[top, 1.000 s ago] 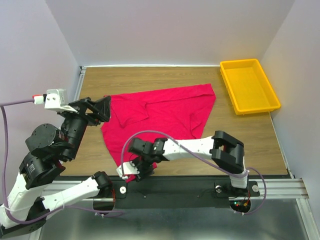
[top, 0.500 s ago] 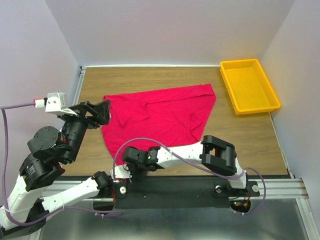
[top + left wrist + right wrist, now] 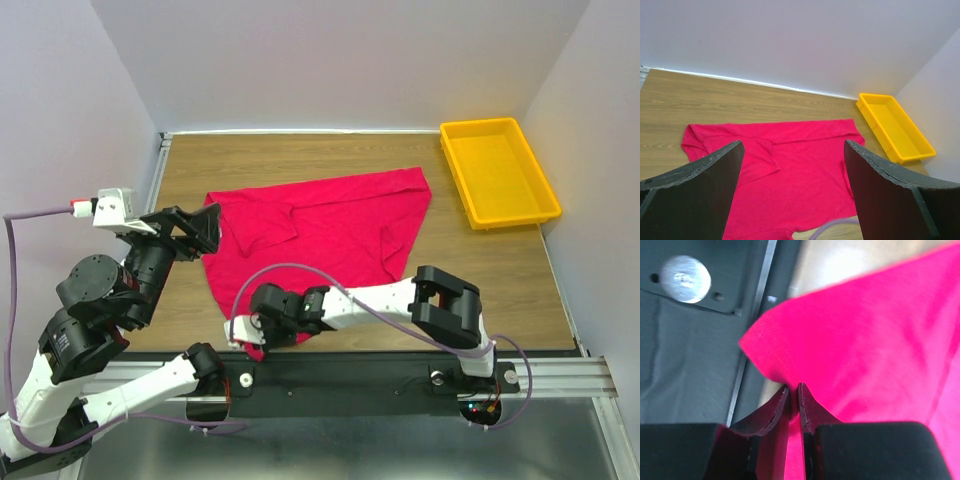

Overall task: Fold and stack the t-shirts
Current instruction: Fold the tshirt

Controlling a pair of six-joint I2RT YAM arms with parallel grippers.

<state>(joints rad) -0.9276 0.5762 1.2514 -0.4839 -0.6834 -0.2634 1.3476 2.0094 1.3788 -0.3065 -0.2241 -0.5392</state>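
T-shirt (image 3: 330, 230), crimson, lies spread on the wooden table (image 3: 300, 160). The right gripper (image 3: 794, 396) pinches its near hem corner at the table edge. The bite looks thin, so a pull could slip it free. The left gripper (image 3: 792, 150) hangs wide open, holding nothing.
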